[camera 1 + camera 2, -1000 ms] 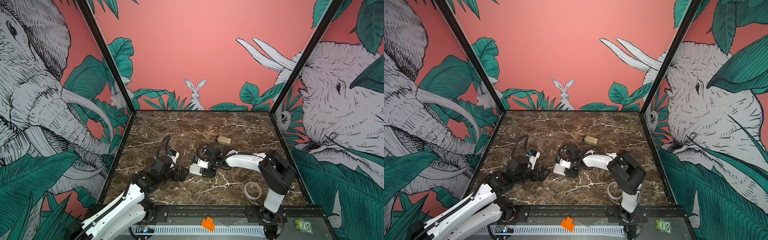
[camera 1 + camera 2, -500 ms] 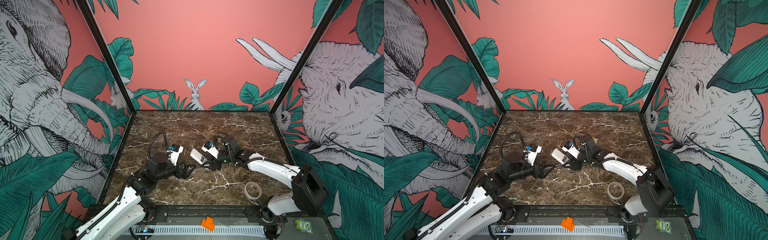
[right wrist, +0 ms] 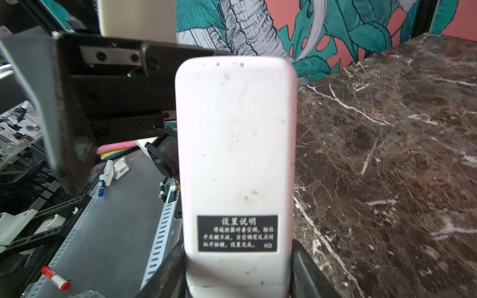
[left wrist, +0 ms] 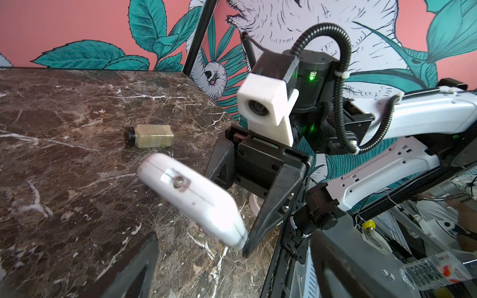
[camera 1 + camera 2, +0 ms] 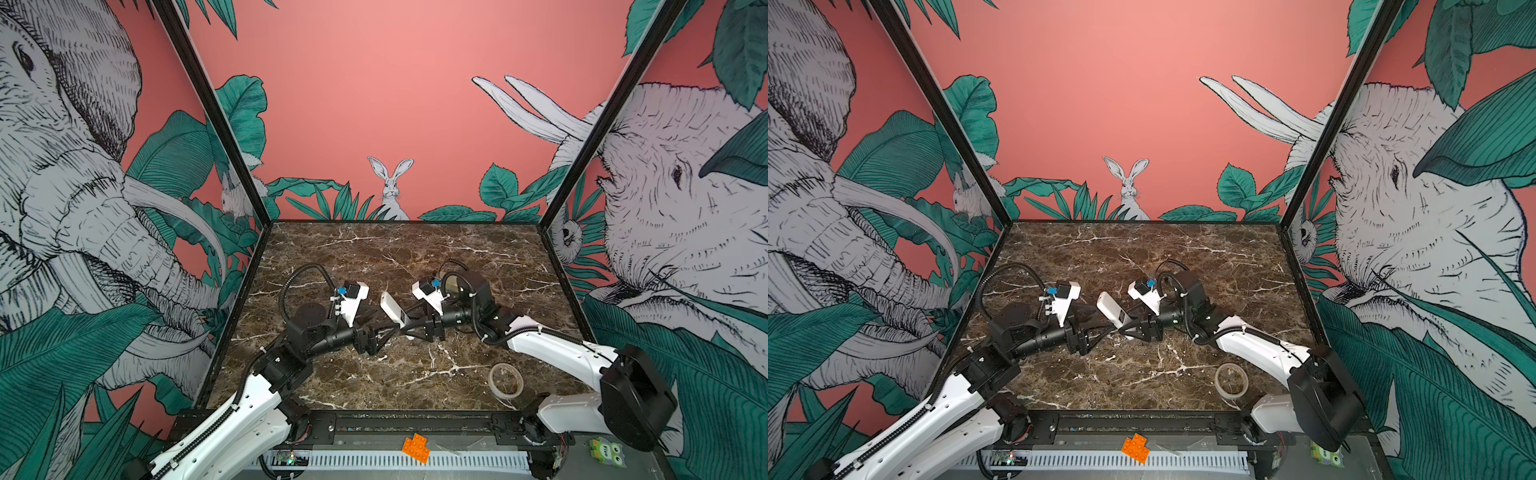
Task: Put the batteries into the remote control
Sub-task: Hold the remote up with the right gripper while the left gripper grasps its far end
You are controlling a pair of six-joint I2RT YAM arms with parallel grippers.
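Right gripper [image 5: 409, 328] clamps the remote control [image 5: 392, 309] by its lower end, clear of the bench [image 5: 374, 257], long axis slanting up toward the left gripper [image 5: 382, 334] just opposite, which gapes wide and empty, batteries nowhere in view

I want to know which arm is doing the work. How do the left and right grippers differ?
The left gripper is open and empty; the right gripper is shut on the remote. The left gripper's fingers stand wide apart; the right gripper's fingers press the remote's sides near its label. Both are black and face each other over the table.
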